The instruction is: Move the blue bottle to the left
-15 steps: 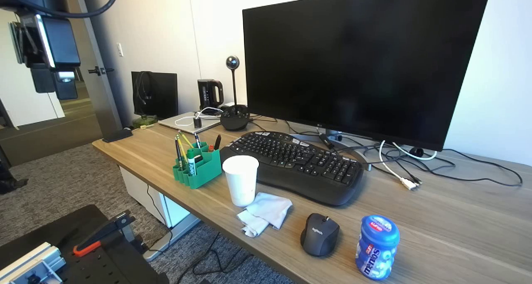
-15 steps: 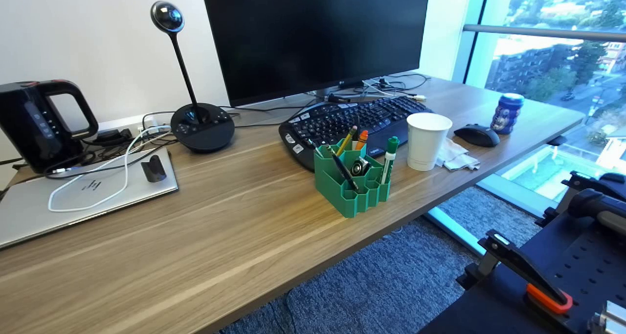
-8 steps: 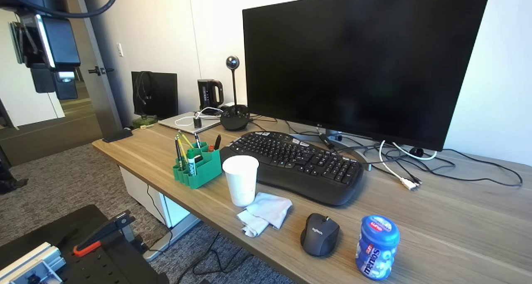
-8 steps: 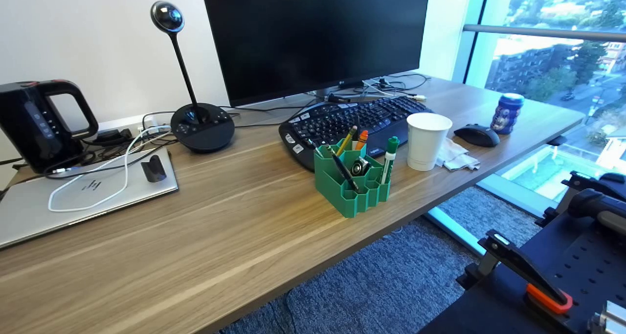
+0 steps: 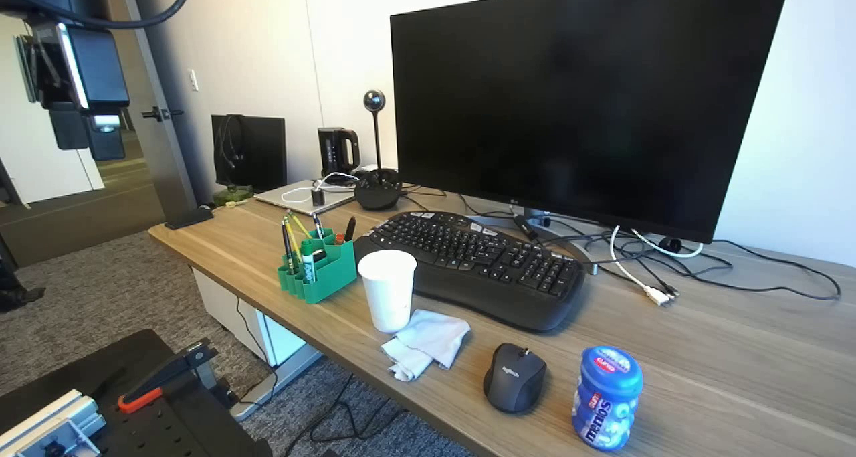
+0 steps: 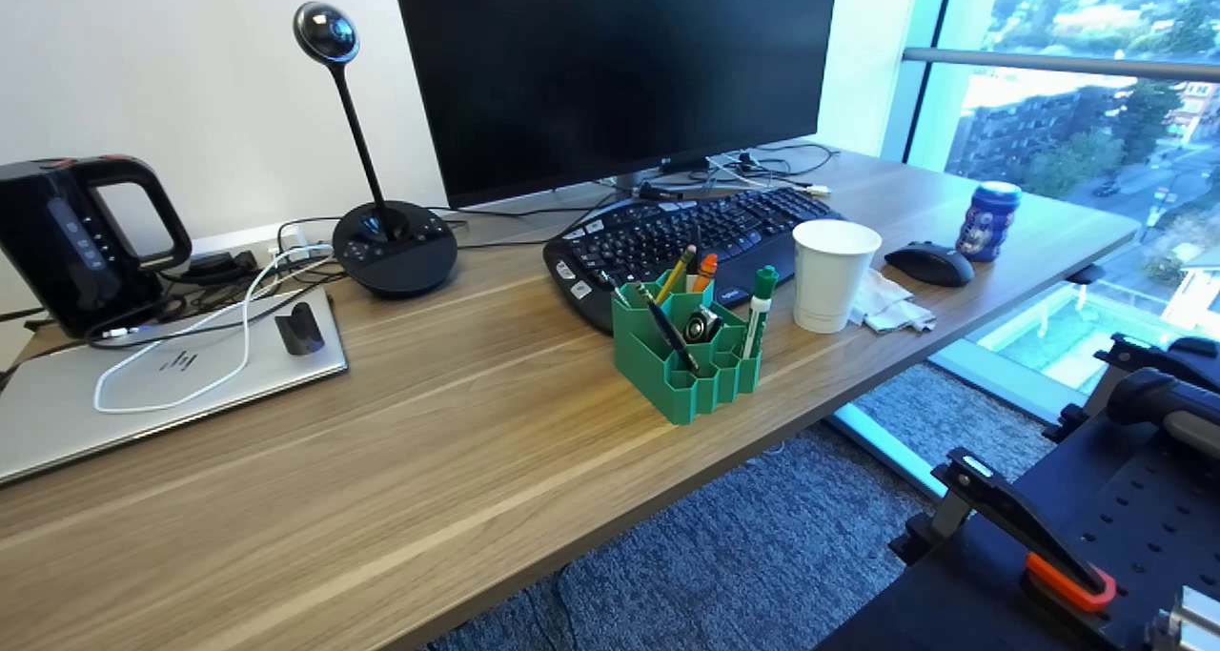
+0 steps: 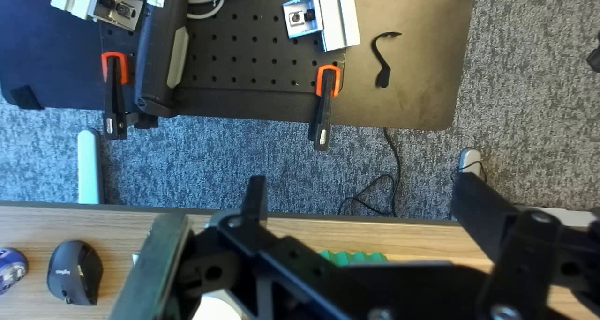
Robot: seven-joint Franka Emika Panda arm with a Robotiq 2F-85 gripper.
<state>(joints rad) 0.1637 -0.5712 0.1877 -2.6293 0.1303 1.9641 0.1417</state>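
The blue bottle (image 5: 607, 398), squat with a red-and-white label, stands upright on the wooden desk in both exterior views (image 6: 988, 222), just beyond the mouse near the desk's end. Its top (image 7: 11, 269) shows cut off at the left edge of the wrist view. My gripper (image 7: 358, 186) is open, jaws spread wide with nothing between them, high above the desk's front edge and the pen holder. The bottle lies well off to one side of it. In an exterior view part of the arm and gripper (image 5: 87, 136) hangs at the upper left, far from the bottle.
A black mouse (image 5: 514, 378) sits beside the bottle. Then come a folded cloth (image 5: 431, 336), a white paper cup (image 5: 388, 290) and a green pen holder (image 6: 658, 370). Behind them are a keyboard (image 5: 468, 263), loose cables and a large monitor (image 5: 568, 109).
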